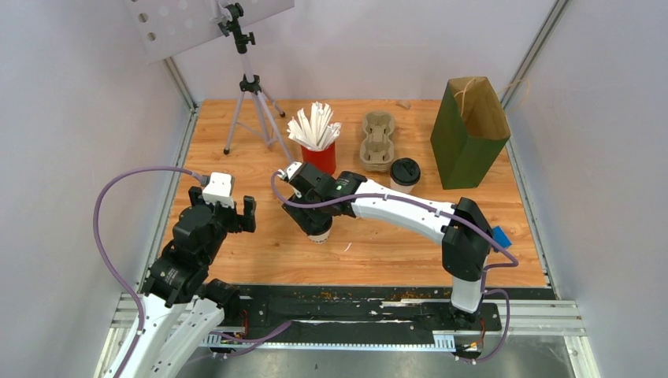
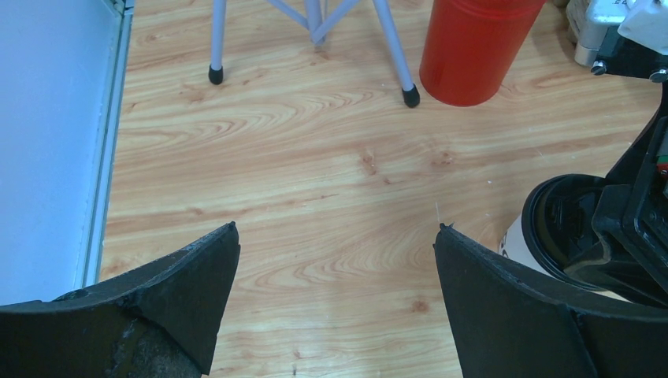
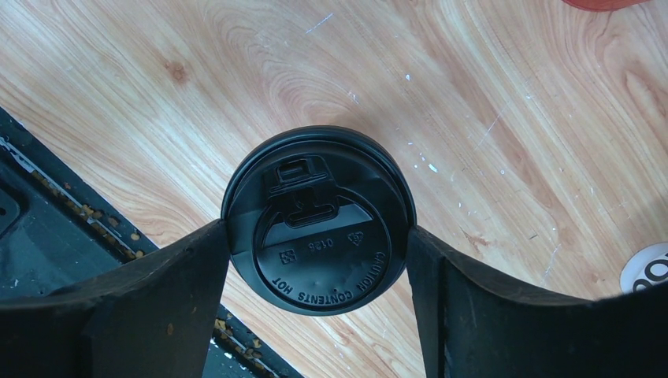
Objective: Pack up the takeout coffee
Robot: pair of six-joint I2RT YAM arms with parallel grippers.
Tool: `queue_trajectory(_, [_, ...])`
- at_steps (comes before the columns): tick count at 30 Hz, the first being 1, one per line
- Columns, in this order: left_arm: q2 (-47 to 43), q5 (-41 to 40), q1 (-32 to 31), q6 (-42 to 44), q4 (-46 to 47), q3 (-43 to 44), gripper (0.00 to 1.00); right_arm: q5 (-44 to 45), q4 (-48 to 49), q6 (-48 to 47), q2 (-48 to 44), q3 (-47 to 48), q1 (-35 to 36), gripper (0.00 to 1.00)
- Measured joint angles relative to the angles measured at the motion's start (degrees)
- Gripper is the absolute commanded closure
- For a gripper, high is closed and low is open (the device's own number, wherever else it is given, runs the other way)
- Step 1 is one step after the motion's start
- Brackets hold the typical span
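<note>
over cup (image 3: 315, 197), right tool (image 3: 317, 236) downturned

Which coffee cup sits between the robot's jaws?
The coffee cup mid-table, flanked by the right gripper's jaws. The other cup stands alone beside the pulp tray.

Green bag (image 1: 461, 150) — tripod (image 1: 253, 88) — pulp tray (image 1: 378, 142)

Two white paper cups with black lids stand upright: the far cup (image 1: 405, 175) right of the red cup (image 1: 320, 157), the near cup (image 3: 317, 228) in front of it.
</note>
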Motion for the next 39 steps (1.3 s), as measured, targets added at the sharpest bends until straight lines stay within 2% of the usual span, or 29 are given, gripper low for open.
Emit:
queue_trajectory(11, [-0.17,-0.02,0.0,0.0,-0.02,0.0,0.0,1.11,-0.7,0.04,-2.03,-1.95,-1.18,0.23])
queue_trajectory(21, [-0.48,0.0,0.0,0.02,-0.02,-0.02,0.0,2.99,-2.84,-1.44,-7.26,-7.39,-10.19,0.23])
queue_trajectory(32, [-0.46,0.02,0.0,0.2,-0.02,-0.02,0.0,2.34,-2.99,-5.01,-7.96,-7.56,-22.47,0.23])
queue_trajectory(39, [-0.37,0.02,0.0,0.2,-0.02,-0.04,0.0,0.72,-2.47,-5.99,-7.96,-7.56,-26.75,0.22])
